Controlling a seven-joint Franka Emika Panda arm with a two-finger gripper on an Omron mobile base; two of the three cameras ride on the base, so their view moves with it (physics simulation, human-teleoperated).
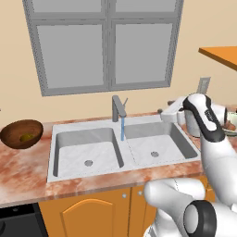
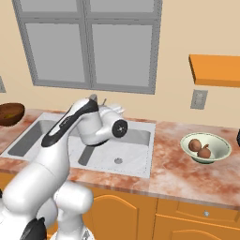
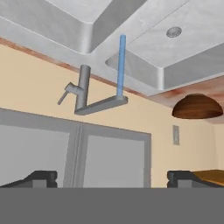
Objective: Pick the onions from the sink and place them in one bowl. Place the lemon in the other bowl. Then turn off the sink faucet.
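Two reddish-brown onions (image 2: 195, 145) (image 2: 204, 152) lie in the pale green-white bowl (image 2: 220, 143) on the counter right of the sink (image 2: 136, 140). The lemon (image 1: 28, 137) rests inside the dark brown bowl (image 1: 11, 132) left of the sink (image 1: 53, 139). The grey faucet (image 1: 118, 109) stands behind the basins, and a blue water stream (image 1: 122, 129) falls from its spout. My gripper (image 1: 163, 111) hovers to the right of the faucet, level with it and pointing at it. It is open and holds nothing. The hand view is rolled over, with the faucet (image 3: 83, 89) beyond the open gripper (image 3: 111, 179).
A large grey-framed window (image 1: 104, 44) fills the wall behind the sink. An orange shelf (image 2: 215, 70) juts out at upper right above a wall outlet (image 2: 199, 99). Orange cabinet doors (image 1: 88, 215) run below the marbled counter (image 2: 173, 164).
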